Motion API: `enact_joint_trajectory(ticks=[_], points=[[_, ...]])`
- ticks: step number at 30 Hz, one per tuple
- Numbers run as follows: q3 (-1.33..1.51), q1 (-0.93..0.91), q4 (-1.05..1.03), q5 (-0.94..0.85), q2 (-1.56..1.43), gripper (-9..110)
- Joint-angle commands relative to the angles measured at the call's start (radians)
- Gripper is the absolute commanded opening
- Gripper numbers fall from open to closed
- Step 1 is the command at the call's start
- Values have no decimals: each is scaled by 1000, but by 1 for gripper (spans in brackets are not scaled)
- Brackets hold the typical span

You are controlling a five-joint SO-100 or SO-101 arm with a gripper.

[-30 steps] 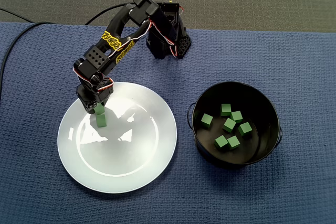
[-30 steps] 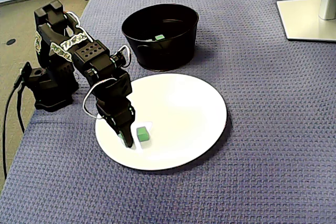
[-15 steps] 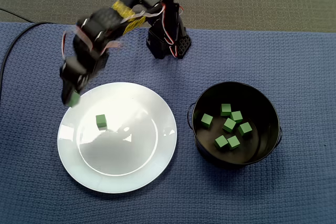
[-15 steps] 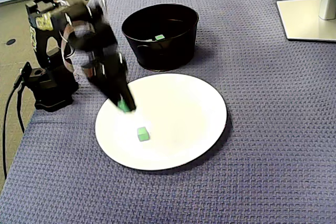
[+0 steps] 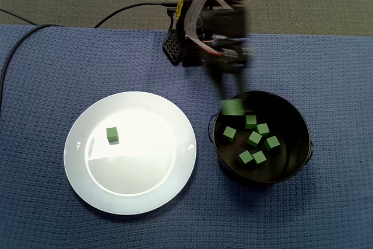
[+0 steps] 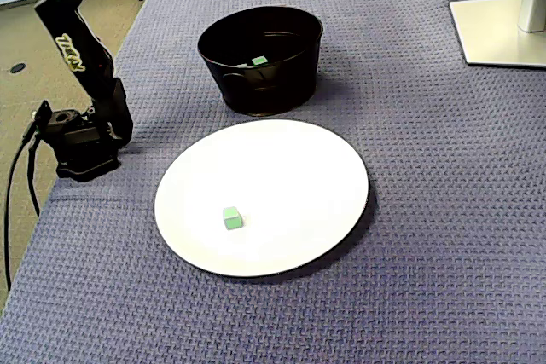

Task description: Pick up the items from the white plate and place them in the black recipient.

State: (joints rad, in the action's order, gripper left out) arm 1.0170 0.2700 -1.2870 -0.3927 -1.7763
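In a fixed view the arm is motion-blurred and reaches over the left rim of the black bucket. My gripper is shut on a green cube held just above the bucket. Several green cubes lie inside the bucket. One green cube is left on the white plate, at its left side. The other fixed view shows the plate with that cube and the bucket. There the gripper is cut off by the top edge.
The arm's base stands at the edge of the blue woven mat, with a black cable running off to the left. A white monitor foot sits at the far right of the mat.
The gripper has lifted a green cube off the plate and swung right with it, from above the plate's left edge to above the bucket. One cube stays on the plate.
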Motion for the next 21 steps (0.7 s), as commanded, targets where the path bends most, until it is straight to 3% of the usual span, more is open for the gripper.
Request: enact_joint_trajectory(ticks=[1,13,14,15,16,21], points=[[28,273,-29,-41,95,0],[206,325,46,-23,451,0],[213,325,44,-18,449,7],[222,328,40,-18,443,23],[227,330,31,-31,436,29],[107,273,-107,-25,357,34]])
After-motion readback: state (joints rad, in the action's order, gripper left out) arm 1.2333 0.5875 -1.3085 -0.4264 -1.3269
